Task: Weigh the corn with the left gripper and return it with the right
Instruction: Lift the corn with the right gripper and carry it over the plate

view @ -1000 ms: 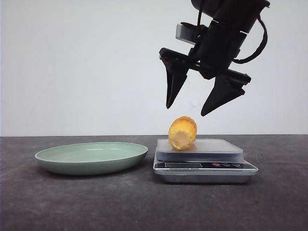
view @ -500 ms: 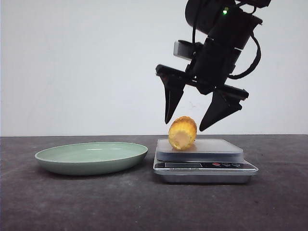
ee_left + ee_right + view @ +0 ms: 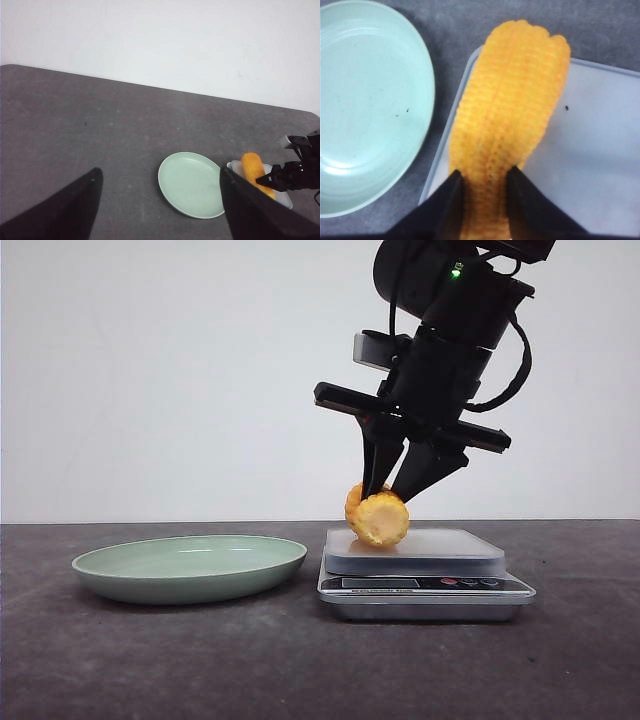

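Can't read the scale (image 3: 425, 585) display from the front, the digits are way too small. My right tool (image 3: 397, 488) covers the top of the corn (image 3: 379, 519) there, and its arm runs off the top edge. In the right wrist view my fingers (image 3: 447, 205) hide the near end of the corn (image 3: 512, 100), and the plate (image 3: 365, 105) and scale (image 3: 590, 150) are both cropped. From the left wrist view only two dark fingers (image 3: 255, 210) of my left tool (image 3: 160, 210) show, cut off at the edge, and the scale (image 3: 285, 197) is mostly hidden.
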Motion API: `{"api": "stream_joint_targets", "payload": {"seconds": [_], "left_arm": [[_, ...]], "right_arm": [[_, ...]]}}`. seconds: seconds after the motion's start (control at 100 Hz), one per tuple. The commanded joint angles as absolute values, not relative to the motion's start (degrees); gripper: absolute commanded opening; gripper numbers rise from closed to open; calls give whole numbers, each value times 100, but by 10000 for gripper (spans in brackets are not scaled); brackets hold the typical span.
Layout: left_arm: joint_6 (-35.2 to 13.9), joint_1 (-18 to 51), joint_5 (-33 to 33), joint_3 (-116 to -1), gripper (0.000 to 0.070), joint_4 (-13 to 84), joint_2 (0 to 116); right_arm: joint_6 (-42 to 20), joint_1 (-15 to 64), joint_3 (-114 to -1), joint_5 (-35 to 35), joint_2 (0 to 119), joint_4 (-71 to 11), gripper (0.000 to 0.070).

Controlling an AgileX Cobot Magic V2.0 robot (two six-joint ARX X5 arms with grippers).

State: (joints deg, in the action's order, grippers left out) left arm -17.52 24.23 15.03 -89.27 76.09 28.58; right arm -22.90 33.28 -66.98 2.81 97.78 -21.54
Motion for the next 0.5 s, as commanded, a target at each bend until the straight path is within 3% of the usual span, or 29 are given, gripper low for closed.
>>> {"api": "stream_joint_targets", "payload": {"seconds": [0.0, 0.27, 0.49], "left_arm": [[-1684, 2427, 1520, -9015, 421, 7542, 2867], [-1669, 2427, 1647, -9015, 421, 7529, 2867], [-1673, 2427, 1715, -9015, 421, 7507, 2867]], "right_arm": [[-2285, 3404, -6827, 259, 9839, -2137, 0], [-1387, 3603, -6827, 303, 8766, -2814, 0], [-1302, 4112, -6840, 364, 7498, -2477, 0]]}}
